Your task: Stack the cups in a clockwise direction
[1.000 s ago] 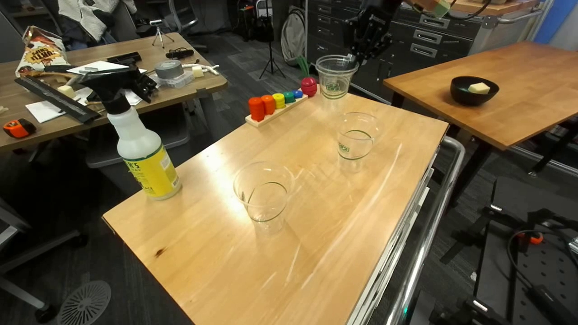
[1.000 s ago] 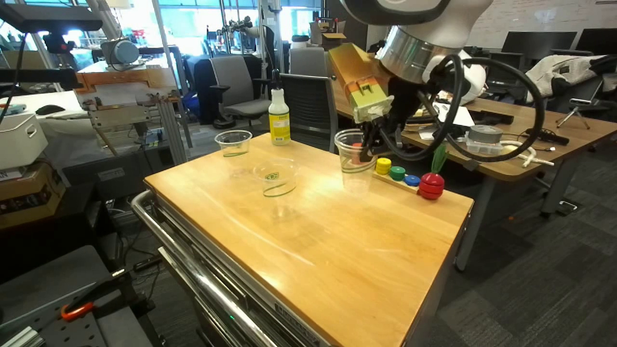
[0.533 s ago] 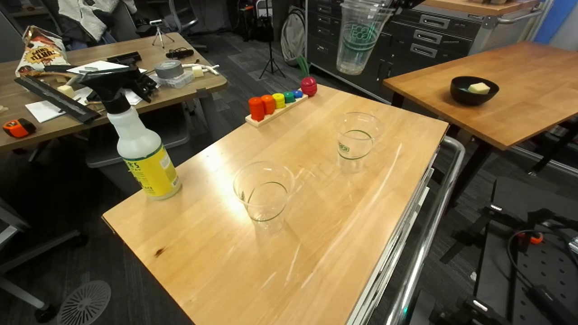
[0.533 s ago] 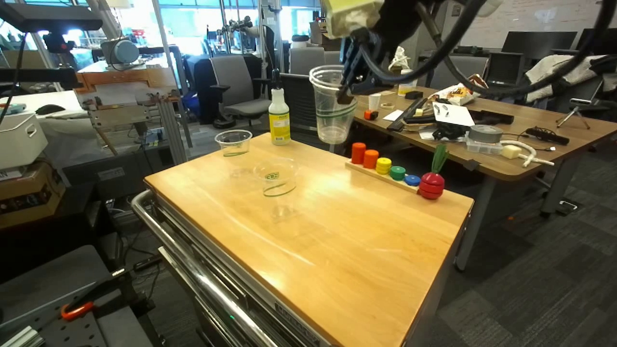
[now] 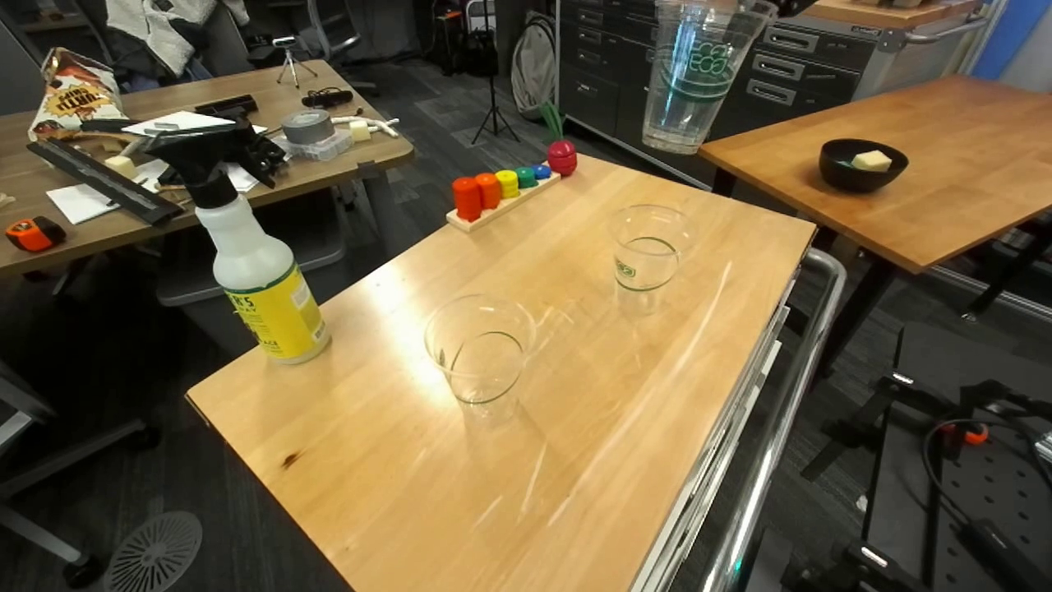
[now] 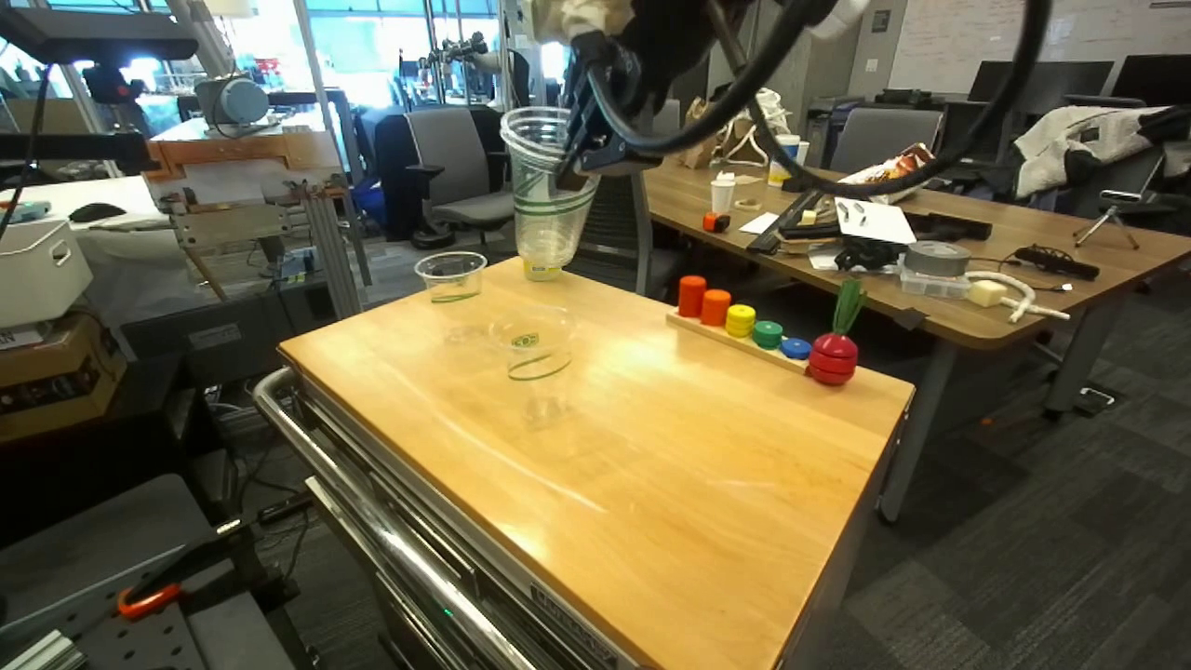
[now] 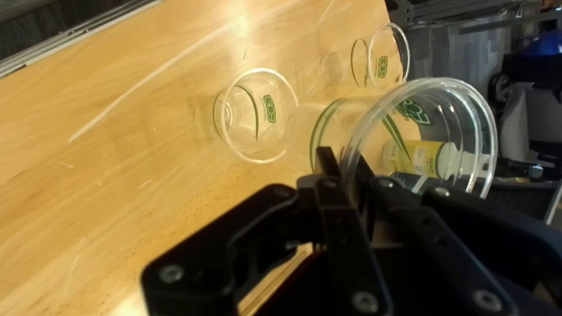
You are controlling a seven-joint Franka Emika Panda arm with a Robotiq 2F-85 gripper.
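Observation:
My gripper (image 7: 344, 160) is shut on the rim of a nested stack of clear cups (image 7: 423, 118); two rims and doubled green bands show. In both exterior views the stack (image 5: 694, 78) (image 6: 549, 200) hangs above the table, slightly tilted. In an exterior view the gripper (image 6: 572, 172) pinches its side; elsewhere it is mostly cut off by the top edge. A single upright cup (image 5: 649, 255) (image 6: 535, 344) stands mid-table and shows left of the stack in the wrist view (image 7: 257, 114). Another upright cup (image 5: 481, 362) (image 6: 451, 276) stands nearer the spray bottle, also in the wrist view (image 7: 382, 57).
The yellow spray bottle (image 5: 279, 288) stands at the wooden table's (image 5: 394, 460) edge and shows through the held cups in the wrist view (image 7: 417, 158). A colored peg toy (image 6: 740, 321) and red radish toy (image 6: 833, 358) line one edge. A black bowl (image 5: 838, 177) sits on another table.
The nested cups stood on the table beside the peg toy a second ago. My gripper has lifted them off and carried them sideways, toward the metal rail. The two single cups have not moved.

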